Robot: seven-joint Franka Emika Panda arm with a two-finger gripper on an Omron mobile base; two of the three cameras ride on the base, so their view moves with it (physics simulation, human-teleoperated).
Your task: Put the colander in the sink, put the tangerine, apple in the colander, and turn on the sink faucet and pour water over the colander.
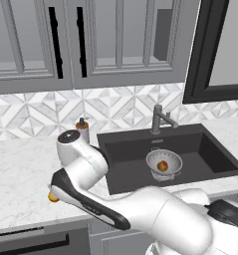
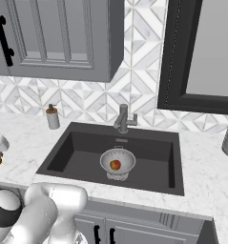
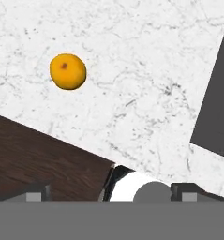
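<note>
- Your tabletop (image 1: 21, 174) carries the tangerine (image 3: 68, 71) near its front edge, left of the sink (image 2: 77, 147).
- Your colander (image 1: 164, 163) sits in the sink, holding the apple (image 2: 115, 165).
- Your claw (image 3: 111, 196) hangs open above the tabletop, empty, tangerine well apart.

White marble counter (image 1: 21, 174) veined in grey, running along the wall. Soap dispenser (image 1: 82, 129) with a light grey body, brown top and dark pump, upright on the counter near the backsplash. Backsplash (image 1: 41, 112) of white and grey geometric tiles. Grey panelled wall cabinets (image 1: 115, 35) above, fitted with long black handles (image 1: 55, 42). Black-framed window (image 2: 201, 57) to the right. Dark wood floor (image 3: 33, 159) below the counter edge.
</note>
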